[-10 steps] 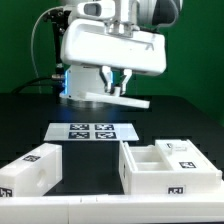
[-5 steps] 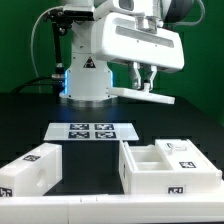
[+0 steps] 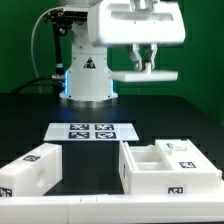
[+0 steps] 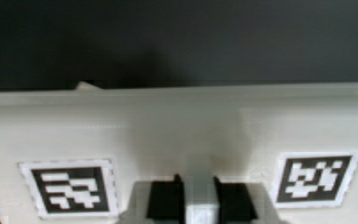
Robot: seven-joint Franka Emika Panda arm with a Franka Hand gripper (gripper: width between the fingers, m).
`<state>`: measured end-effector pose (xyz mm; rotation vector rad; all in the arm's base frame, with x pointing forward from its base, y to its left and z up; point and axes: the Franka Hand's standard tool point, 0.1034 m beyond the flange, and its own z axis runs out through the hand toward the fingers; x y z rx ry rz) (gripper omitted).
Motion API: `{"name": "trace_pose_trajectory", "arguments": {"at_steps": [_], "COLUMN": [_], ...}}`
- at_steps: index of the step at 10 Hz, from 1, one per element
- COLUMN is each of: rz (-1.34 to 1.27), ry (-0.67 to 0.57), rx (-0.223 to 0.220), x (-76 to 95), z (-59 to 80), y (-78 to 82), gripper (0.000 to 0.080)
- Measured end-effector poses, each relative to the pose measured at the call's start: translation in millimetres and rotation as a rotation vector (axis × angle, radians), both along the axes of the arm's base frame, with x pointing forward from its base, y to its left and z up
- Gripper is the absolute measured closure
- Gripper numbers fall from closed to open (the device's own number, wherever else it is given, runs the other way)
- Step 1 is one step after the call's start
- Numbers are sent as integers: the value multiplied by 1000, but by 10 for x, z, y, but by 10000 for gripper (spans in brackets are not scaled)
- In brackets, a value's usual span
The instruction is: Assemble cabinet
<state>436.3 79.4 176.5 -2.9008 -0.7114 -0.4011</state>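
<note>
Gripper (image 3: 147, 66) is pressed shut on a thin white panel (image 3: 168, 75), pinching it by a small upright post near its middle and holding it roughly level in the air, well above the black desk (image 3: 30, 110) and in front of the white robot pedestal (image 3: 88, 80); in the wrist view the dark fingers (image 4: 158, 203) sit between two square tags (image 4: 69, 188) on the panel's face; the marker board (image 3: 93, 131) lies flat mid-desk; nearer the camera, an open cabinet box (image 3: 170, 178) with compartments rests at the exterior view's right; a closed white block (image 3: 28, 175) bearing tags rests at its left, well apart.
</note>
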Motion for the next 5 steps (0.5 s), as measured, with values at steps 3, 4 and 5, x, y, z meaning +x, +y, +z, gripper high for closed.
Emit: {"name": "trace_pose_trajectory", "arguments": {"at_steps": [3, 4, 5], "rz": [-16, -1, -5], "ry": [52, 62, 70], "rx": [-1, -3, -6], "x": [-39, -29, -34], "z": [-81, -165, -212], "y": [272, 242, 226], "gripper": [734, 734, 734]}}
